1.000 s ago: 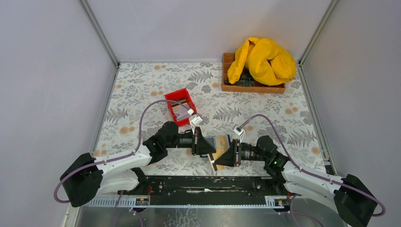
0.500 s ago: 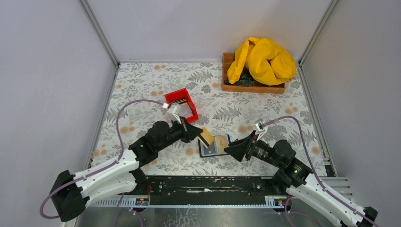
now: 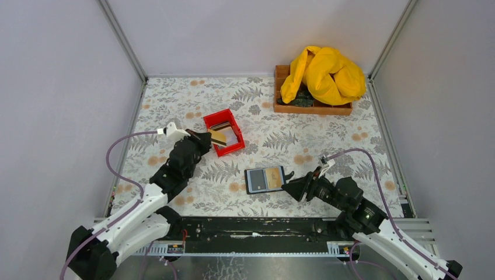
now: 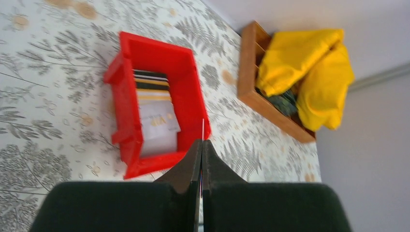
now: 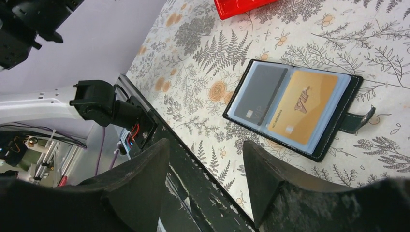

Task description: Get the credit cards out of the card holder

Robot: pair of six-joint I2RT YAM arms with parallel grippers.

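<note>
The card holder lies open and flat on the table, and in the right wrist view it shows a dark credit card and a gold one in its sleeves. My right gripper stands open and empty just right of the holder's strap. Over the near-left side of the red bin, my left gripper is shut on a tan credit card, seen edge-on in its wrist view. Several credit cards lie stacked in the bin.
A brown wooden tray at the back right holds a heaped yellow cloth. Grey walls enclose the flowered table on three sides. The black base rail runs along the near edge.
My left gripper pulled the tan card from the holder and carried it back-left to the red bin. My right gripper opened, let go of the holder and drew back right.
</note>
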